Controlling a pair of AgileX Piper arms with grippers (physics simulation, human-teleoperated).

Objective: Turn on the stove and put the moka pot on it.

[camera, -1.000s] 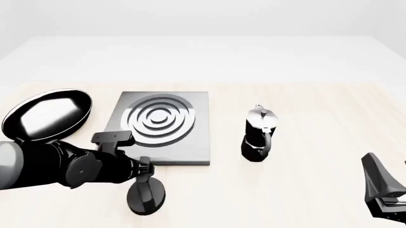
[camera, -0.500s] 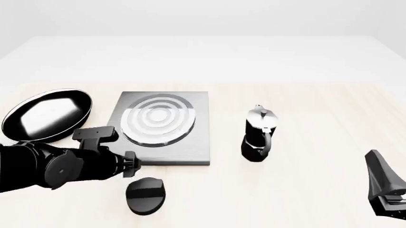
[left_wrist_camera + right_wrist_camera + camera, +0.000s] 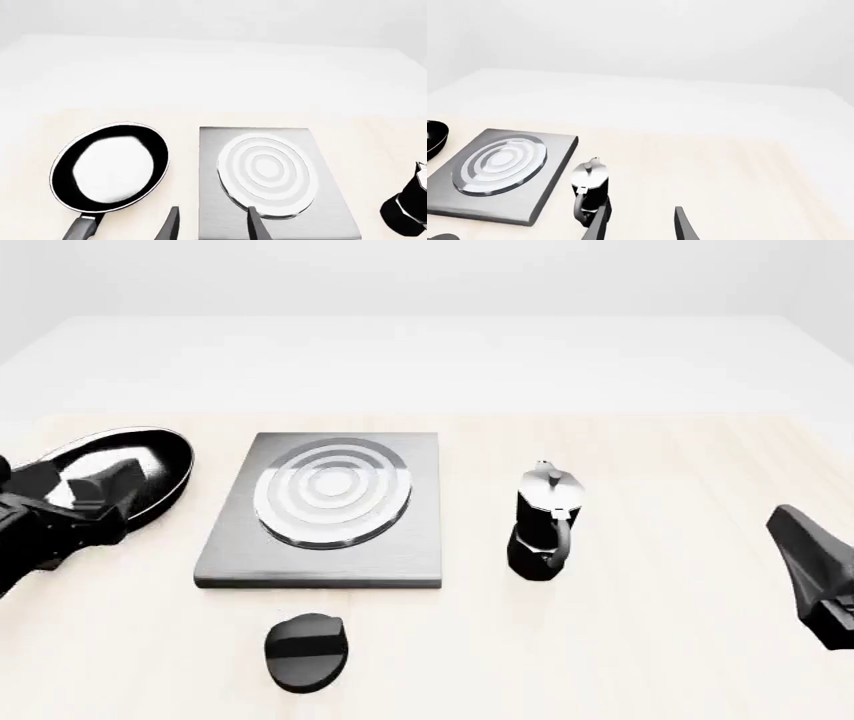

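Black moka pot (image 3: 545, 522) stands upright on the table, right of centre, just right of the stove (image 3: 328, 510).

Seen from the front, the right gripper (image 3: 817, 575) sits at the right edge, nearer the pot than the left gripper (image 3: 74, 502) at the far left over the frying pan (image 3: 100, 480). The pot lies left of and beyond the right claw, its handle toward the lower edge. Both wrist views show the fingers apart, holding nothing. The knob (image 3: 307, 651) lies below the stove.
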